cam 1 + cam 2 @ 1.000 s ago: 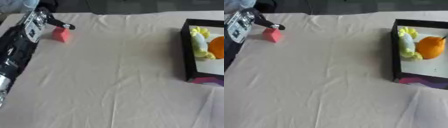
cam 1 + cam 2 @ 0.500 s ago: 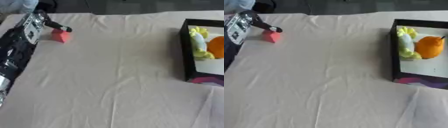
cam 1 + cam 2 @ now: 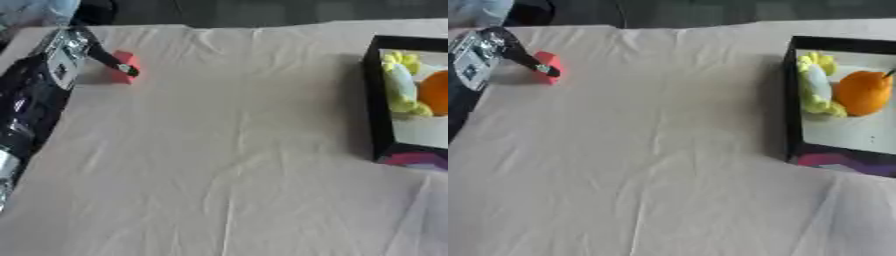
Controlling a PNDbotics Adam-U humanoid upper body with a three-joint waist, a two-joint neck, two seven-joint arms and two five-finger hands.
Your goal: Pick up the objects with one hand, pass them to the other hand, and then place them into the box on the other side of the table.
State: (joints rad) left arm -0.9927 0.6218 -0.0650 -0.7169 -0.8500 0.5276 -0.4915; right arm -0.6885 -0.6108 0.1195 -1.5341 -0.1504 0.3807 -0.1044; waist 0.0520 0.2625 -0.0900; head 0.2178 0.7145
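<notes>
**Red block at upper left, left hand in contact**

The red block point(image 3: 549, 66) lies on the beige tablecloth point(image 3: 658, 150) in the upper left of the frame, well apart from the box. It is a small red piece; its exact shape cannot be made out.

The left hand point(image 3: 66, 52) enters from the upper left edge. Its arm point(image 3: 26, 110), black with silver parts, runs down the left edge of the frame. One dark finger point(image 3: 527, 59) extends straight from the hand and its tip lies against the front face of the red block. Whether other fingers or the thumb close round the block cannot be told from either view.

The right hand shows in no view.

The box point(image 3: 791, 100), black-walled with a pale floor, stands at the right edge of the frame. Inside it, an orange fruit point(image 3: 862, 92) sits toward the right and a yellow-green object point(image 3: 815, 85) lies just beside it, against the left wall. A magenta patch shows on the near wall of the box.
</notes>
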